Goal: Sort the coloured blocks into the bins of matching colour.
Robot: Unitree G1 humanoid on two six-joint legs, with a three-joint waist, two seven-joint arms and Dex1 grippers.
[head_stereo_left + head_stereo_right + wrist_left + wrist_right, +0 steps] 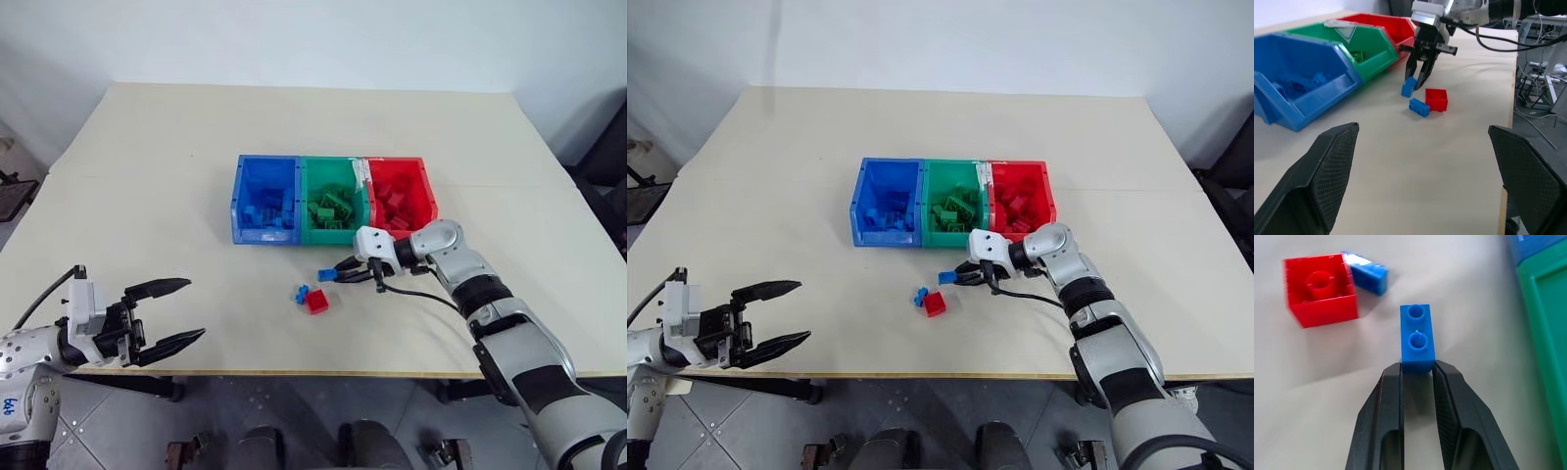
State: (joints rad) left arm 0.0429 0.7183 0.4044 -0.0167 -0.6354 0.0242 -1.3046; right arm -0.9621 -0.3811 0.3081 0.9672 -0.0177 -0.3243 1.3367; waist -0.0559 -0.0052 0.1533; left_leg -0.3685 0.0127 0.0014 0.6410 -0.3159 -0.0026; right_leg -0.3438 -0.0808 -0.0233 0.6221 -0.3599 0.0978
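Observation:
My right gripper [1417, 367] is shut on one end of a small blue brick [1418, 339], low over the table just in front of the green bin [331, 235]. Beside it on the table lie a red square brick [315, 302] and another small blue brick [301, 293], touching each other. The blue bin [263, 233], the green bin and the red bin [428, 191] stand joined in a row at the table's middle, each holding bricks of its own colour. My left gripper [196, 308] hangs open and empty at the front left edge of the table.
The cream table [147, 176] has wide bare room around the bins. A black cable [421, 294] runs along my right forearm. Dark objects stand beyond the table's right edge [607, 166].

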